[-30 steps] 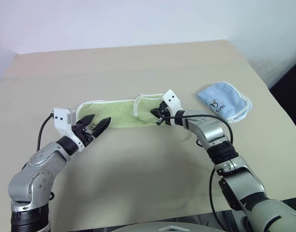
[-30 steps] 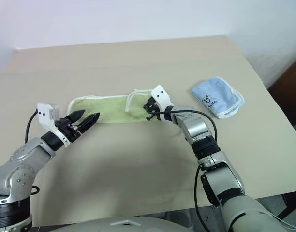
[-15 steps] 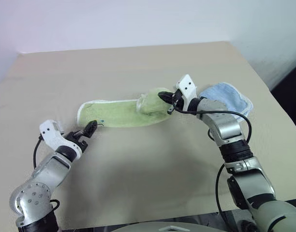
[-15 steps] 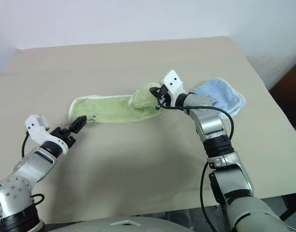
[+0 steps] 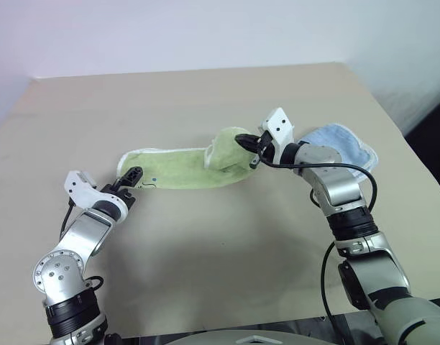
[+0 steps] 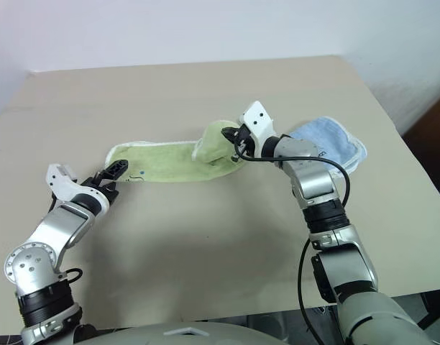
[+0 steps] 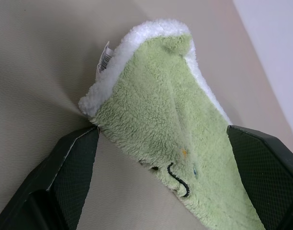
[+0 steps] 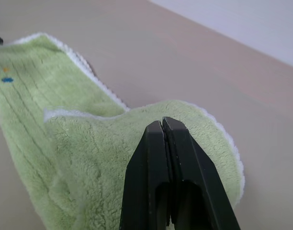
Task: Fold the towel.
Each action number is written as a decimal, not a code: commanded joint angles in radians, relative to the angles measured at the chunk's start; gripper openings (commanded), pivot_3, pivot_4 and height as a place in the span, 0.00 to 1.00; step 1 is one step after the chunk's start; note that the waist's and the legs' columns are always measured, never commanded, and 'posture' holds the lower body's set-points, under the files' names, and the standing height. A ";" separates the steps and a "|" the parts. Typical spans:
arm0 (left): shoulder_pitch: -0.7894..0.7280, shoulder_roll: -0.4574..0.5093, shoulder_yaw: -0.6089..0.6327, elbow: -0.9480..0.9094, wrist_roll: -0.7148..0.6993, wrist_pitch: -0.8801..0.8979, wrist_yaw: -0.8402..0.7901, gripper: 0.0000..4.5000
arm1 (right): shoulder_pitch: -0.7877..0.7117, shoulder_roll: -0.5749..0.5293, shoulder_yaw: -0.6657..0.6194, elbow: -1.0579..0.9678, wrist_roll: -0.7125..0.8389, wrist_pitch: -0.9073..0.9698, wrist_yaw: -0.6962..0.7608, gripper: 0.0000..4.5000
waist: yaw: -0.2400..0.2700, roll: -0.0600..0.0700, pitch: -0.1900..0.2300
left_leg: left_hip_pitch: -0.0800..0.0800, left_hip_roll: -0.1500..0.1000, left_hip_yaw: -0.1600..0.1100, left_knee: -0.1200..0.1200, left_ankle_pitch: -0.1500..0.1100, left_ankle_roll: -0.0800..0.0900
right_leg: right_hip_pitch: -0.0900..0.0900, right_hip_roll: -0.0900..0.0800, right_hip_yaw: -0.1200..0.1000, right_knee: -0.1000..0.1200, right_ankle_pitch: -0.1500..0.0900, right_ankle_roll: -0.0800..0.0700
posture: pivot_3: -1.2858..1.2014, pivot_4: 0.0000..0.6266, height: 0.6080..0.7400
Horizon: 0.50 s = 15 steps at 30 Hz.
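Pinching the towel (image 5: 184, 167) end aloft, right hand (image 5: 243, 139); left hand (image 5: 132, 175) gapes at its other end.

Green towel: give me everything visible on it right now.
The towel is light yellow-green terry with white stitched edging, a small white tag and a dark embroidered mark near its left end. It lies as a long strip on the table. Its right end is lifted and curled over, pinched in the shut right gripper. The open left gripper straddles the left end, which rests on the table.
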 commanded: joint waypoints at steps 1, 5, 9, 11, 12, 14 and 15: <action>-0.003 0.006 -0.021 0.017 -0.031 -0.012 0.011 1.00 | 0.003 0.017 0.008 -0.021 -0.006 -0.011 0.002 0.14 | 0.003 0.000 0.000 | 0.000 0.000 0.000 0.000 0.000 0.000 | 0.000 0.000 0.000 0.000 0.000 0.000 | 0.52 0.24 0.93; 0.000 0.009 -0.035 0.015 -0.042 -0.025 0.016 1.00 | 0.005 0.028 0.011 -0.023 -0.005 -0.004 0.004 0.42 | 0.009 0.000 0.000 | 0.000 0.000 0.000 0.000 0.000 0.000 | 0.000 0.000 0.000 0.000 0.000 0.000 | 0.52 0.24 0.93; 0.006 0.010 -0.047 0.012 -0.049 -0.036 0.018 1.00 | 0.006 0.028 0.006 -0.023 -0.008 -0.014 -0.002 0.73 | 0.010 0.000 0.000 | 0.000 0.000 0.000 0.000 0.000 0.000 | 0.000 0.000 0.000 -0.001 0.000 0.000 | 0.52 0.24 0.93; 0.005 0.001 -0.048 0.016 -0.058 -0.052 0.018 1.00 | 0.002 0.031 -0.007 -0.026 -0.009 -0.025 -0.023 0.87 | 0.010 0.000 0.000 | 0.000 0.000 0.000 0.000 0.000 0.000 | 0.000 0.000 0.000 -0.001 0.000 0.000 | 0.52 0.24 0.93; 0.001 -0.003 -0.047 0.022 -0.064 -0.059 0.020 1.00 | -0.001 0.031 -0.014 -0.029 -0.008 -0.029 -0.031 0.95 | 0.010 0.000 0.000 | 0.000 0.000 0.000 0.000 0.000 0.000 | 0.000 0.000 0.000 -0.001 0.000 0.000 | 0.52 0.24 0.93; -0.007 -0.010 -0.047 0.034 -0.080 -0.074 0.022 0.91 | -0.005 0.029 -0.022 -0.035 -0.005 -0.036 -0.041 0.95 | 0.010 0.000 0.000 | 0.000 0.000 0.000 0.000 -0.001 -0.001 | 0.000 0.000 0.000 -0.001 0.000 0.000 | 0.52 0.24 0.93; -0.008 -0.010 -0.048 0.037 -0.085 -0.079 0.023 0.87 | -0.006 0.029 -0.024 -0.036 -0.004 -0.038 -0.044 0.95 | 0.010 0.000 0.000 | 0.000 0.000 0.000 0.000 -0.001 -0.001 | 0.000 0.000 0.000 -0.001 0.000 0.000 | 0.52 0.24 0.93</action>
